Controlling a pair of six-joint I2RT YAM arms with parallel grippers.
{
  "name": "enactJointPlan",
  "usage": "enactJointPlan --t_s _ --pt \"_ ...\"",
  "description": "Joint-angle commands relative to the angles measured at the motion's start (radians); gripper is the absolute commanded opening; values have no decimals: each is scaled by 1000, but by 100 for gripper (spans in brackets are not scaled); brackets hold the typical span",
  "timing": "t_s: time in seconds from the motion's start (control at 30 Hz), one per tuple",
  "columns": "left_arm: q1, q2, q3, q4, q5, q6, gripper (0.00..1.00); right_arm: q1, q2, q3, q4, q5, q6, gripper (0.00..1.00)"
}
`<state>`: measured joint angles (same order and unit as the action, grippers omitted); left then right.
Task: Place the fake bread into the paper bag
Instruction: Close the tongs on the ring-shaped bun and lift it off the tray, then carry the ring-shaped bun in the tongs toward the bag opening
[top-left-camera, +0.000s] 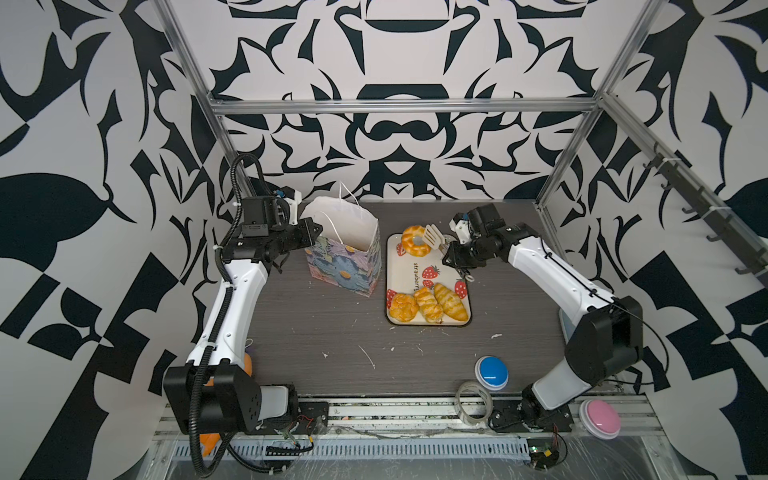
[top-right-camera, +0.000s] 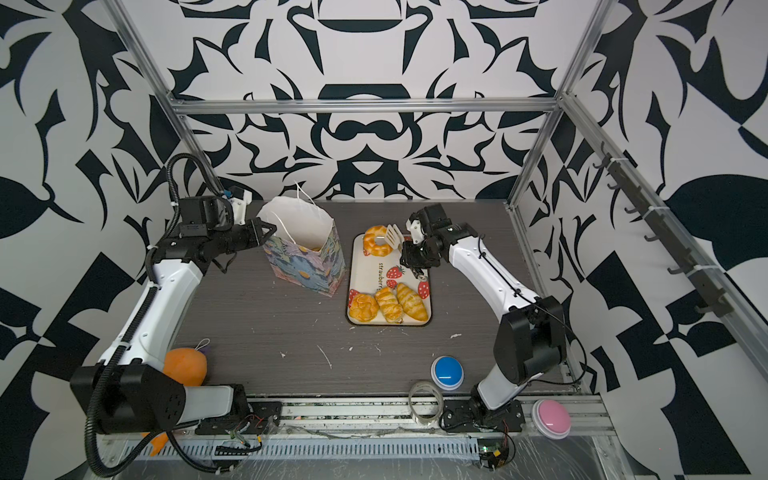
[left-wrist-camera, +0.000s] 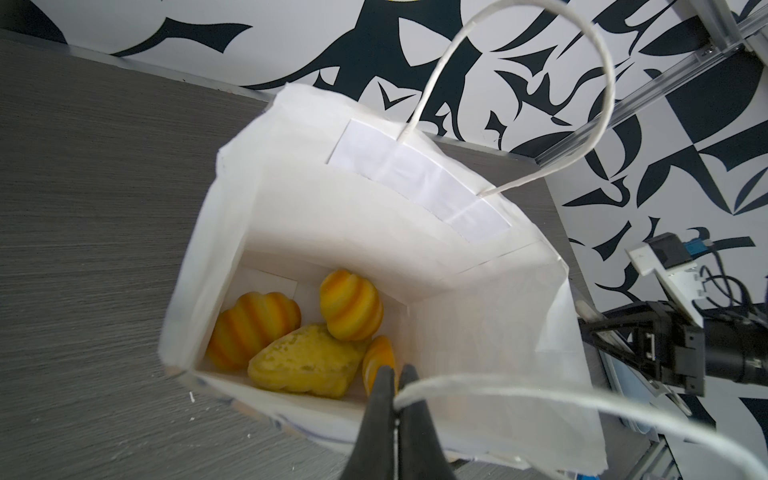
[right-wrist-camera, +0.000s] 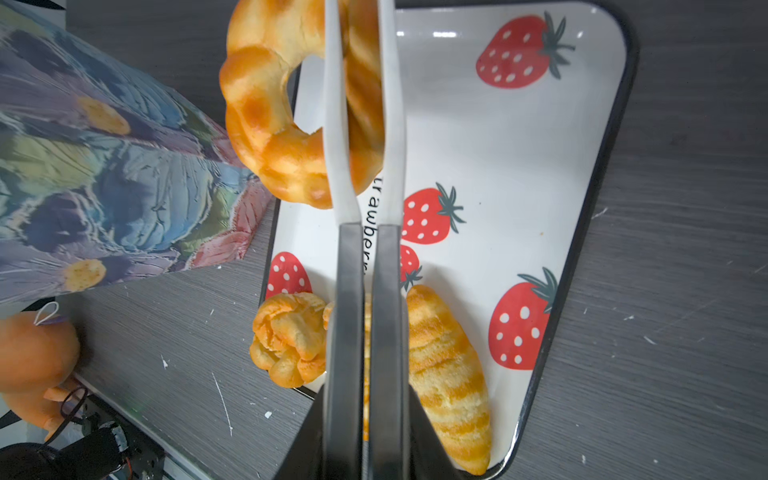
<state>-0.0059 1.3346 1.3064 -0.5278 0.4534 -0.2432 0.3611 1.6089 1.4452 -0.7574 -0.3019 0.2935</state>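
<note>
Clamping the white tongs (right-wrist-camera: 337, 124), the right claw (right-wrist-camera: 370, 228) holds the ring-shaped fake bread (right-wrist-camera: 266, 124) pinched over the tray's (right-wrist-camera: 498, 145) far end, while the paper bag (top-left-camera: 345, 266) stands just leftward, mouth up, its cord handle (left-wrist-camera: 498, 382) nipped in the closed left claw (left-wrist-camera: 397, 372).

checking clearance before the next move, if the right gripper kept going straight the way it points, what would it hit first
The right gripper holds white plastic tongs clamped on the golden ring-shaped toy bread, so that comes first. Beyond it, probably the flower-printed paper bag, though depth is unclear.
</note>
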Motion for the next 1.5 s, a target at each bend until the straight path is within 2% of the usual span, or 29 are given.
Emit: enactJointPlan --t_s 0.0,0.17,0.33,0.53,0.9,1.47 --pt "3 -3 -20 3 15 -8 2 1 -38 102 0 -8 -36 27" --pt "3 -3 -20 2 13 -8 2 1 -32 173 -1 -32 -38 27" --pt "3 0 -19 3 15 -7 1 2 -36 227 23 -126 -7 27" --pt "3 1 -20 3 15 -8 2 4 -71 235 106 -245 25 27" --pt "3 5 -18 3 24 -11 2 35 -104 214 207 -358 43 28" --pt "3 5 -18 4 27 -12 2 180 -22 279 246 -410 42 29"
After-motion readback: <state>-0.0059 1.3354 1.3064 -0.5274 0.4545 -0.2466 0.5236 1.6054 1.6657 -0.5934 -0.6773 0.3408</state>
